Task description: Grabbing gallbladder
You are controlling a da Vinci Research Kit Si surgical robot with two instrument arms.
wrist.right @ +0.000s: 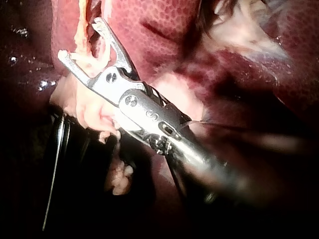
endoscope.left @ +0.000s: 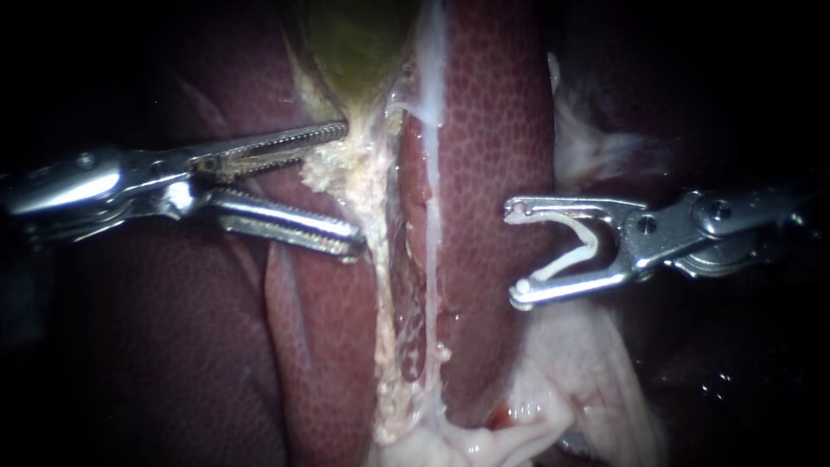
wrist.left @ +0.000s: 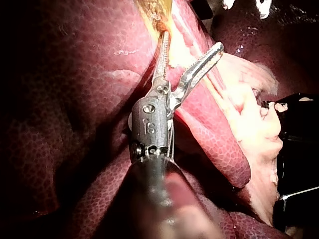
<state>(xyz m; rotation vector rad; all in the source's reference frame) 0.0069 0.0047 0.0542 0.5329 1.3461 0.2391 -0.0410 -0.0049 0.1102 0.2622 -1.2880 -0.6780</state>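
Observation:
The greenish gallbladder point(endoscope.left: 354, 52) lies at the top of the endoscope view and narrows into a pale fatty strip point(endoscope.left: 376, 199) running down between dark red liver lobes point(endoscope.left: 493, 130). My left instrument point(endoscope.left: 350, 186) comes in from the left with its serrated jaws open. Their tips reach the strip just below the gallbladder, one above and one below, gripping nothing. In the left wrist view the same jaws point(wrist.left: 190, 44) spread ahead of the shaft towards the yellowish gallbladder point(wrist.left: 154, 12). My right instrument point(endoscope.left: 516, 251) hovers over the right liver lobe, its jaws wide apart and holding a white clip point(endoscope.left: 581, 251).
Pale loose tissue point(endoscope.left: 553, 406) bunches under the right instrument and at the lower middle. More whitish tissue point(endoscope.left: 588, 147) lies at the upper right. In the right wrist view the right instrument point(wrist.right: 79, 39) sits over pale tissue point(wrist.right: 94, 112), beside a dark object point(wrist.right: 65, 149).

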